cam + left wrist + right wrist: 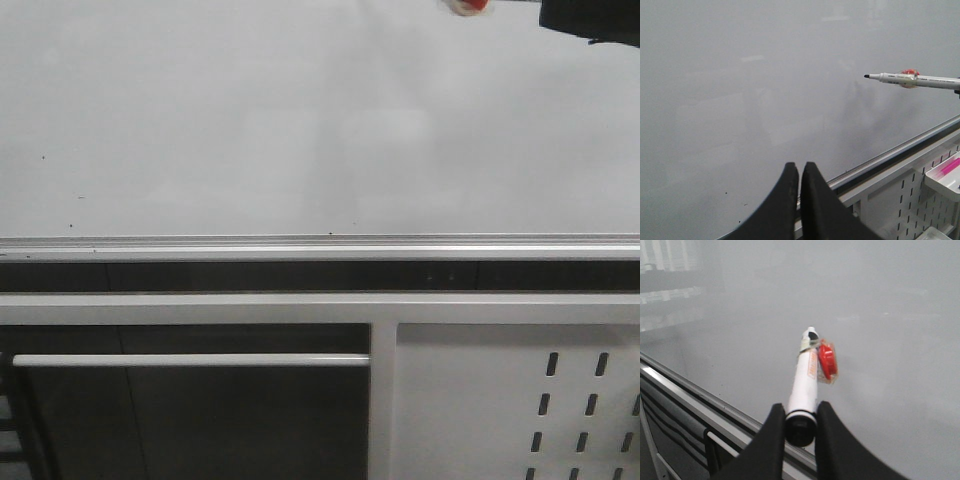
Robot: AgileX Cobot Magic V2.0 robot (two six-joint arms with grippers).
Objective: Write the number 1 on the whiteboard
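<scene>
Glossy grey-white whiteboard (300, 120) filling the view, no stroke visible on it, silver edge rail (320, 247) below it, slotted white panel (520, 400) under the rail, right tool (801, 432) clamping a marker (805, 385) short of the board, left tool (799, 175) pressed closed, holding nothing.

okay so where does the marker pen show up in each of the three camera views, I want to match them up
Front view: only a bit of the marker pen peeks in at the top edge, right of centre.
Left wrist view: it lies level at the right, tip off the whiteboard.
Right wrist view: centre, clamped by the right gripper, pointing at the board.
Shared landmark: the board's silver edge rail, seen in all three.
</scene>
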